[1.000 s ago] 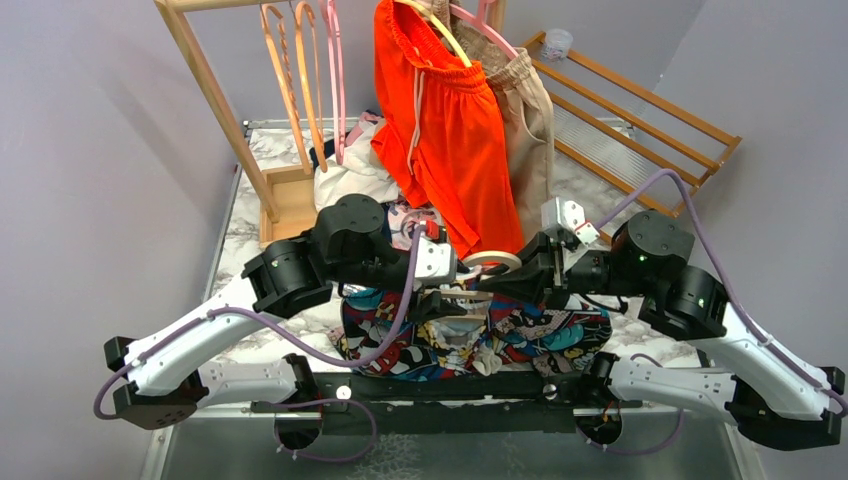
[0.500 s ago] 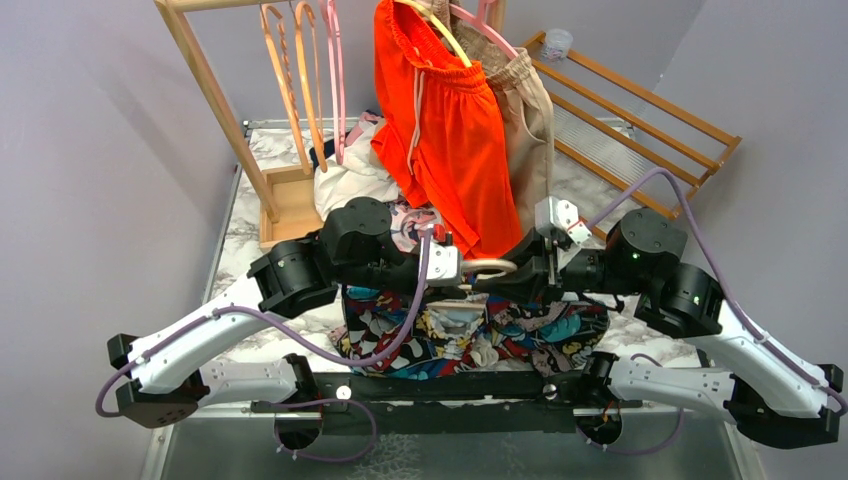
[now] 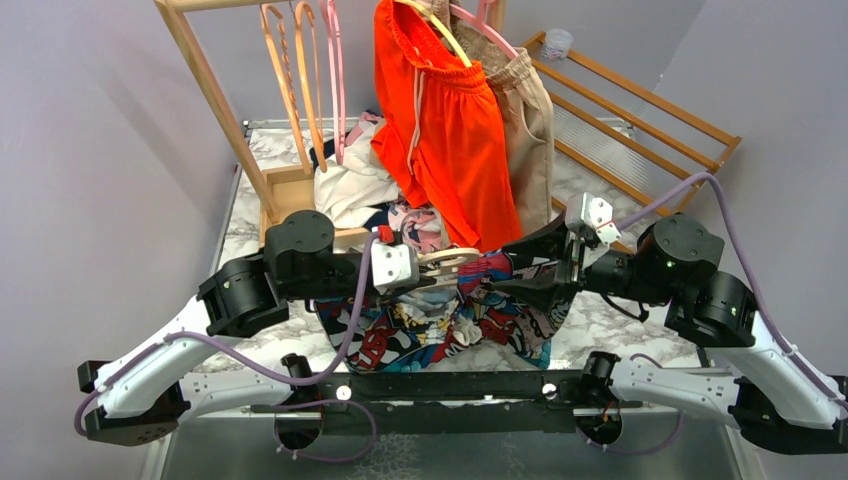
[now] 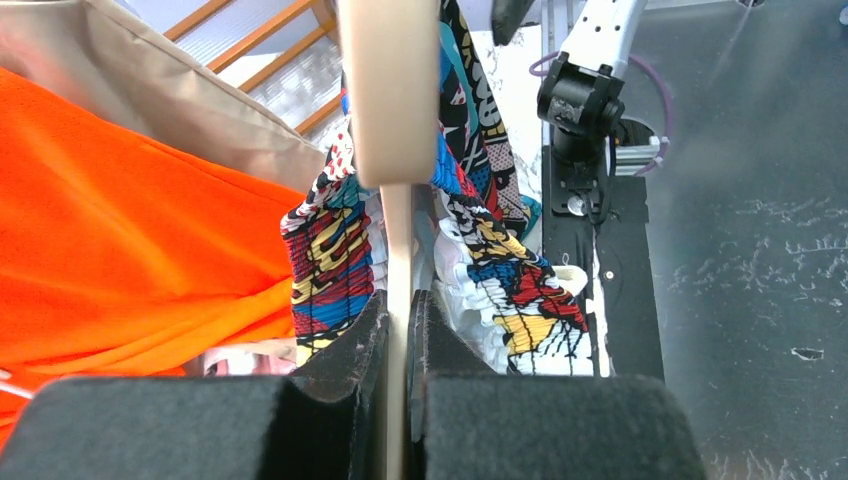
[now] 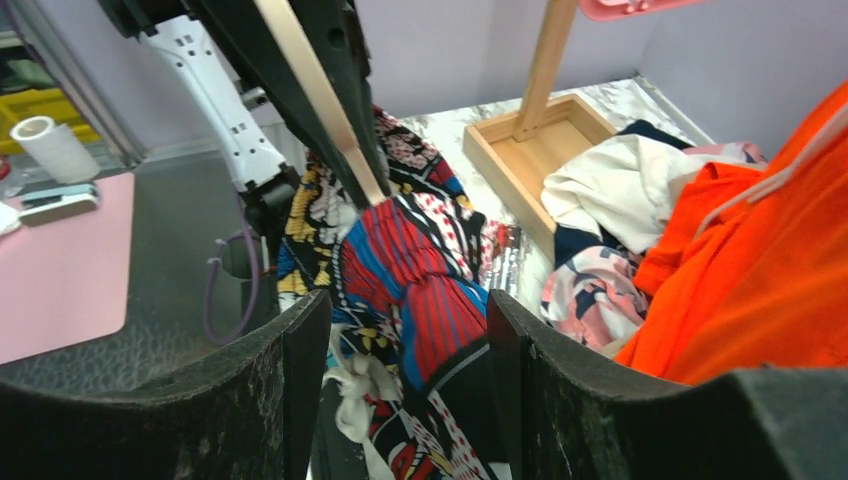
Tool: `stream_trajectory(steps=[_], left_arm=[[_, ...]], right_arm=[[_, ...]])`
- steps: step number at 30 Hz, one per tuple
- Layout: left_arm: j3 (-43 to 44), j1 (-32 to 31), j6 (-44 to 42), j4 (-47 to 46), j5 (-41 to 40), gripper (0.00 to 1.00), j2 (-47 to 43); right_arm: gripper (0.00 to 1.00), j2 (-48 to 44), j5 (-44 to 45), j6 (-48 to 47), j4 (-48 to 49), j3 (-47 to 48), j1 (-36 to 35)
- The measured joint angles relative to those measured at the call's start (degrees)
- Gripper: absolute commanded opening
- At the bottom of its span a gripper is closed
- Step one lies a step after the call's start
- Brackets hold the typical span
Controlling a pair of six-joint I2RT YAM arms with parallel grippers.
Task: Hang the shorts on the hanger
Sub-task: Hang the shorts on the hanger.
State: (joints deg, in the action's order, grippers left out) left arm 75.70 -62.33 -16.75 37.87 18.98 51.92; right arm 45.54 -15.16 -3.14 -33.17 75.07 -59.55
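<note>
The comic-print shorts [image 3: 450, 322] hang bunched from the cream hanger [image 3: 456, 258] above the table's near middle. My left gripper [image 3: 428, 268] is shut on the hanger. In the left wrist view the hanger's thin bar [image 4: 397, 240] runs between the pads of that gripper [image 4: 398, 312], and the shorts [image 4: 505, 275] drape on both sides of it. My right gripper [image 3: 497, 270] stands open just right of the hanger. In the right wrist view the shorts [image 5: 420, 275] hang beyond the spread jaws of the right gripper [image 5: 405, 335], with the hanger bar [image 5: 320, 100] above them.
A wooden rack at the back holds orange shorts [image 3: 445, 120], beige shorts [image 3: 530, 120] and spare pink and orange hangers [image 3: 305, 85]. A heap of clothes [image 3: 355, 185] lies by the rack's wooden base [image 3: 290, 195]. A slatted wooden frame [image 3: 640, 120] leans at back right.
My left gripper has shut on the hanger and carried it left. My right gripper has opened, let go of the hanger and drawn back right. The shorts now hang more bunched.
</note>
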Motion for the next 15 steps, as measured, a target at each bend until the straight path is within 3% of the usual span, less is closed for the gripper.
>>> stream_trajectory(steps=[4,15], left_arm=[[0.02,0.00,0.55,0.00,-0.07,0.00,-0.98],[1.05,0.07,2.14,1.57,-1.20,0.00,-1.51]], right_arm=[[0.53,-0.33,2.62,-1.07,-0.04,-0.50,0.00],[0.24,-1.84,11.02,-3.41,-0.46,-2.19,-0.13]])
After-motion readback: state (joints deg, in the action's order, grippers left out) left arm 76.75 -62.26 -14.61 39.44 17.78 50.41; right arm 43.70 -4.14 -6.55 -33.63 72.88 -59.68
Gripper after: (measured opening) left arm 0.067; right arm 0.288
